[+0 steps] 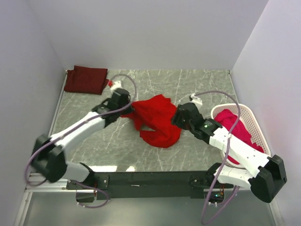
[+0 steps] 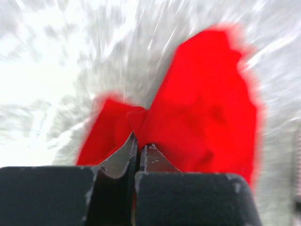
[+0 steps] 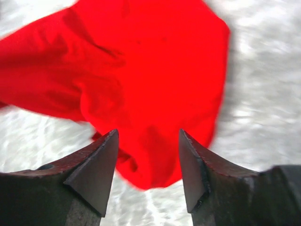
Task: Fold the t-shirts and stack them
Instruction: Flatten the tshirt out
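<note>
1. The grey marbled bench [image 1: 188, 84] carries everything.
2. A bright red t-shirt [image 1: 157, 120] lies crumpled and unfolded near the middle of the bench, between the two arms.
3. A white perforated basket [image 1: 257, 126] sits at the right edge of the bench, well apart from the red t-shirt.
4. A dark maroon t-shirt [image 1: 86, 79] lies folded flat in the far left corner.
5. A pinkish-red t-shirt [image 1: 235, 123] is bunched up inside the basket, partly hidden by the right arm.
6. The left tool [image 2: 139, 143] is at the left edge of the red t-shirt. Its fingers are pressed together, and a ridge of the red cloth is pinched at their tips.
7. The right tool [image 3: 148, 141] is at the right side of the red t-shirt. Its fingers stand apart and hold nothing, with the hem of the shirt showing in the gap between them. I cannot tell whether they touch the cloth.
</note>
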Controlling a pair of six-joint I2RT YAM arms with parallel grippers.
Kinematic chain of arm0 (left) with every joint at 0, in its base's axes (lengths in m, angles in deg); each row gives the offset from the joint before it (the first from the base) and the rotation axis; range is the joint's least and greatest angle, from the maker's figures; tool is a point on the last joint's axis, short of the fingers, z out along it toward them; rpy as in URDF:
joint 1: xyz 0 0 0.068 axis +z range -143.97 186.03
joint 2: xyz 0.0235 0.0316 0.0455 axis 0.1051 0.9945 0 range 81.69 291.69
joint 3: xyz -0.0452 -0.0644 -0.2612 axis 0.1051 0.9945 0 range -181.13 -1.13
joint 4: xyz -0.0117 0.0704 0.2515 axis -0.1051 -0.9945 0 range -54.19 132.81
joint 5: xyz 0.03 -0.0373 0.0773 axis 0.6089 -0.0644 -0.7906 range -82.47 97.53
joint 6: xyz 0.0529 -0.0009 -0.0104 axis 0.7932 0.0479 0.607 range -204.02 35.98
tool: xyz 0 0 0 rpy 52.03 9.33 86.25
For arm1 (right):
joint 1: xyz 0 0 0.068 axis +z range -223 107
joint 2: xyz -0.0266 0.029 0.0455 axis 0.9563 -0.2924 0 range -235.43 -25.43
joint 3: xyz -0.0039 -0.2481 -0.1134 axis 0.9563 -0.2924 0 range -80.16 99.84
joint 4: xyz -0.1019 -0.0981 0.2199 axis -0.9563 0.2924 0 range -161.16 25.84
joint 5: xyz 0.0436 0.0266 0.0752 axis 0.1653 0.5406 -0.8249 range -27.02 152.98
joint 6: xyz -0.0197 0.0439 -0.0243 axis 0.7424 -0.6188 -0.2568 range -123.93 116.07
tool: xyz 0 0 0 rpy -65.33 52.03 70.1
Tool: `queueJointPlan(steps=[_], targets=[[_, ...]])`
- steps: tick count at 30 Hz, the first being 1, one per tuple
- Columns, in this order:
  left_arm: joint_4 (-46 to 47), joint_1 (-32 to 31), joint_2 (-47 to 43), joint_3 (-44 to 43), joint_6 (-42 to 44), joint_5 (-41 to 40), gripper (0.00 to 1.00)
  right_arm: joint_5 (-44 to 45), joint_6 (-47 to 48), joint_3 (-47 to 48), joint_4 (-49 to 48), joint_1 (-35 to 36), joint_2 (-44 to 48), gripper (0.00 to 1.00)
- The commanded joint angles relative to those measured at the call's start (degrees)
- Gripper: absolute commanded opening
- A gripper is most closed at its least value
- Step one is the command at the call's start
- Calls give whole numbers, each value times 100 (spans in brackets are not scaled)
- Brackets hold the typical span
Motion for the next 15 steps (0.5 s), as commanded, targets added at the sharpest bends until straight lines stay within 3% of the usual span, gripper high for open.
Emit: queueJointPlan(steps=[1, 6, 10, 11, 15], targets=[[-529, 77, -907, -730, 445, -337, 1, 91, 239, 598, 258, 531, -261, 61], [-934, 235, -1111, -1338, 612, -39, 1, 232, -51, 670, 294, 1384, -868, 65], [-795, 235, -1156, -1803, 717, 488, 1, 319, -131, 774, 136, 1455, -1054, 65], [-777, 235, -1077, -1909, 813, 924, 1, 407, -131, 818, 197, 1455, -993, 64], [-751, -105, -270, -2507, 508, 1544, 1, 1110, -218, 942, 750, 1175, -327, 66]])
